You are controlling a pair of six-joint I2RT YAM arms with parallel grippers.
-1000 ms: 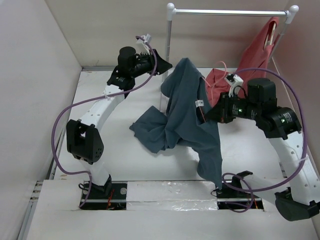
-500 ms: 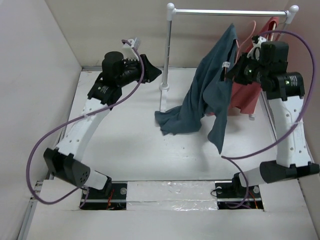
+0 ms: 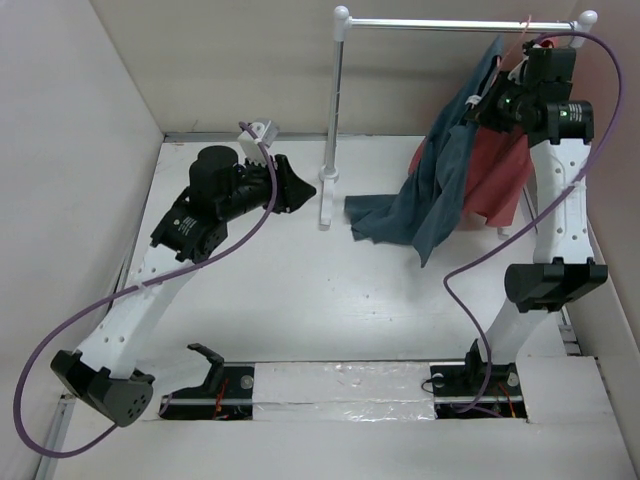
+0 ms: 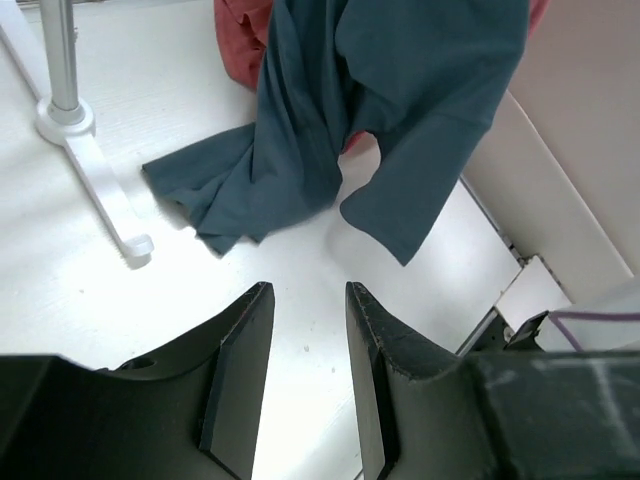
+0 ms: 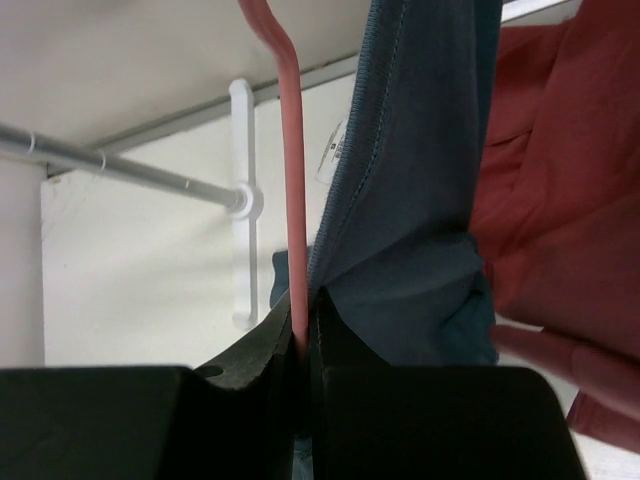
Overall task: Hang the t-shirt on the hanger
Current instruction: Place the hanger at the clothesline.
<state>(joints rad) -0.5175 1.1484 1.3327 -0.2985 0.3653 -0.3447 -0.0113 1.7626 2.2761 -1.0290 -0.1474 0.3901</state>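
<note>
Lifting t-shirt (image 3: pixel 440 190): your right end effector (image 3: pixel 492 100), clamped on its hanger, now holds it just under the hanger (image 3: pixel 440 23) rod, higher than before.
Desk (image 3: pixel 300 300): the hem lies there.
Left end effector (image 4: pixel 305 295): apart, empty.
Next: hook the hanger over the rod.

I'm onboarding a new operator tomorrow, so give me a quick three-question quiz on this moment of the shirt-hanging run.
1. True or false: the left gripper has its jaws open with nothing between them.
2. Where does the lower end of the t-shirt lie? A on the table; B over the left arm; C in a basket.
3. Which gripper is shut on the t-shirt's hanger, up near the rod?
Key: 1 true; 2 A; 3 the right gripper.
</note>
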